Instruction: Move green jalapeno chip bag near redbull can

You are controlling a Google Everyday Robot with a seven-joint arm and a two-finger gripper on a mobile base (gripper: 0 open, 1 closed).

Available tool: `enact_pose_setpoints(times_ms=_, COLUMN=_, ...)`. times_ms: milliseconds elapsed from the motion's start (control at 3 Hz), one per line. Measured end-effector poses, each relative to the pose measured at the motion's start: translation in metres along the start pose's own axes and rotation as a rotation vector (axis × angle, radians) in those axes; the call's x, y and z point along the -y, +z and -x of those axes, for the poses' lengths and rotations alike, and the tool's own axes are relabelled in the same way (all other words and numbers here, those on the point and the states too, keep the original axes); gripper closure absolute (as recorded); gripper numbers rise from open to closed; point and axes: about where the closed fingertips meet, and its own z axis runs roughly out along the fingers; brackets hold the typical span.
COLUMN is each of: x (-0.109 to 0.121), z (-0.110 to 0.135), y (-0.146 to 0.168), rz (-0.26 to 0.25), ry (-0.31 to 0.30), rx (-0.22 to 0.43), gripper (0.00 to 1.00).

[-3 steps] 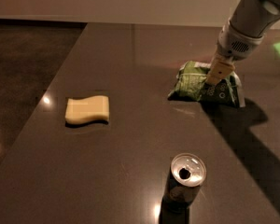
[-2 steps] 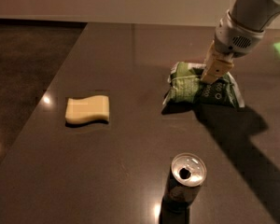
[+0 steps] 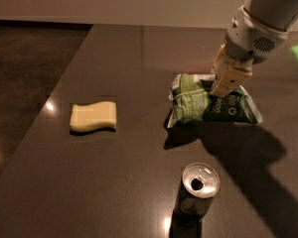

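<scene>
The green jalapeno chip bag [image 3: 192,104], crinkled green foil with white markings, is at the table's middle right. Its left side is raised, with a shadow under it. My gripper [image 3: 219,89] comes down from the upper right on the white arm and is shut on the bag's top middle. The redbull can [image 3: 199,191], a slim dark can with a shiny silver top and open tab hole, stands upright near the front edge, below and slightly left of the bag, a short gap apart.
A pale yellow wavy sponge [image 3: 93,116] lies on the left part of the dark table [image 3: 119,182]. The table's left edge runs diagonally, with dark floor [image 3: 25,58] beyond it. A wall runs along the back.
My gripper has moved left and toward the front with the bag in it. The bag's left side has lifted and it is closer to the can. Can and sponge have not moved.
</scene>
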Motion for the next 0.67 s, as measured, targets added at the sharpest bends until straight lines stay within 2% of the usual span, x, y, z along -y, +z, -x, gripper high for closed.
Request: enact_pose_setpoints(times_ms=667, x=-0.061, z=0.021, y=0.007, rz=0.101, ry=-0.071, rx=-0.003, gripper=1.00)
